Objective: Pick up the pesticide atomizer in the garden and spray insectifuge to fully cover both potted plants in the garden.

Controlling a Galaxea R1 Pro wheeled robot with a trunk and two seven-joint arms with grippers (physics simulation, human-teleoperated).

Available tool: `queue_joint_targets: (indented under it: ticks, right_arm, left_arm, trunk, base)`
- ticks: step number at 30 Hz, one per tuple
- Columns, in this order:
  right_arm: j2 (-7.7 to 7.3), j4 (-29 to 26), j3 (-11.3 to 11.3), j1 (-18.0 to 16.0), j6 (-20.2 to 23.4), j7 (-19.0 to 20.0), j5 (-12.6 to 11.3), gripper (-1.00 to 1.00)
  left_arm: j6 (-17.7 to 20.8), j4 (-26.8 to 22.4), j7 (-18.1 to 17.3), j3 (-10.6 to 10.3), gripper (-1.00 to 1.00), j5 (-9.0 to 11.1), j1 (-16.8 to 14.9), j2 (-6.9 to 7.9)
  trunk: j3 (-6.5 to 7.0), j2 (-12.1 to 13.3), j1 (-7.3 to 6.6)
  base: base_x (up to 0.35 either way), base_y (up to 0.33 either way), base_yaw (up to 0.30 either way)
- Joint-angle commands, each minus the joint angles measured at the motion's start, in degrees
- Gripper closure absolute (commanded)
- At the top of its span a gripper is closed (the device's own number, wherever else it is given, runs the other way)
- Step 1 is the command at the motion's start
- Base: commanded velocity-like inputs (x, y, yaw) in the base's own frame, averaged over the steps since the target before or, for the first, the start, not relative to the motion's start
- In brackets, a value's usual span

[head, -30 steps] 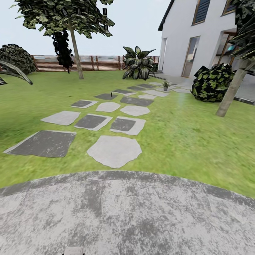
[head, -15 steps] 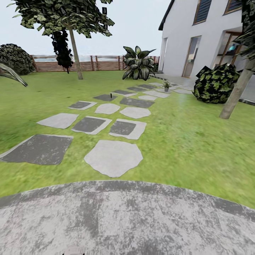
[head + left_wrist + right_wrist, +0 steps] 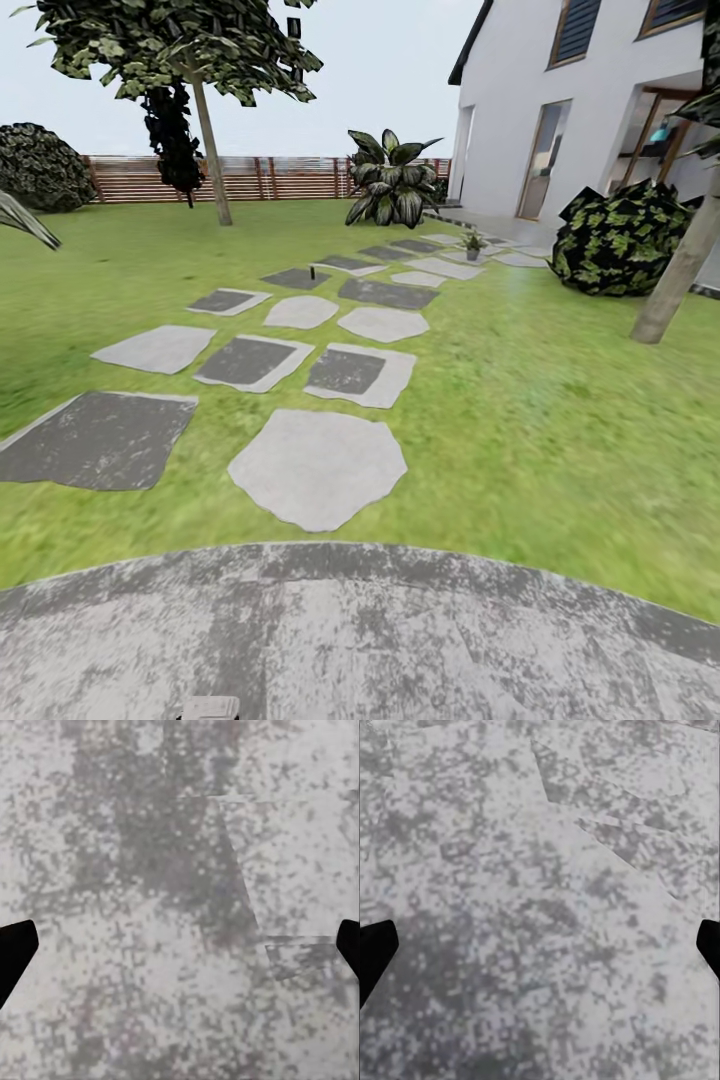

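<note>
Where the head view looks forward, the garden's lawn (image 3: 560, 420) takes up most of the ground, bounded at the back by a brown slatted fence (image 3: 270, 178) and at the right by a white house (image 3: 560, 100). Nearest the robot lies the round grey patio (image 3: 360, 640). From its edge a path of grey stepping stones (image 3: 318, 466) runs across the grass toward the house. A tree (image 3: 195, 70) stands before the fence; a dark bush (image 3: 620, 240) sits near the house wall.

Far along the path, one small potted plant (image 3: 472, 243) stands on the stones. The pesticide atomizer (image 3: 312, 268) appears as a slim dark upright mark on a distant stone — too small for detail.

Left gripper (image 3: 180, 952): fingertips spread wide, nothing between them, patio paving below. Right gripper (image 3: 540, 952): likewise spread and empty — same paving beneath.
</note>
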Motion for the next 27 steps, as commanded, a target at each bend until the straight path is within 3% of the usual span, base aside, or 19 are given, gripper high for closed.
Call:
queue_joint_targets:
  ticks: [1, 27]
  right_arm:
    - [-0.02, 0.0, 0.0, 0.0, -0.2, 0.0, 0.1, -1.00]
    - [-0.02, 0.0, 0.0, 0.0, -0.2, 0.0, 0.1, -1.00]
  left_arm:
    - [-0.2, 0.0, 0.0, 0.1, -1.00, 0.0, 0.0, -0.02]
    - [-0.2, 0.1, 0.0, 0.0, -1.00, 0.0, 0.0, -0.03]
  trunk:
    - [-0.05, 0.0, 0.02]
    - [-0.05, 0.0, 0.02]
  base:
    - [0.337, 0.000, 0.000]
    - [0.337, 0.000, 0.000]
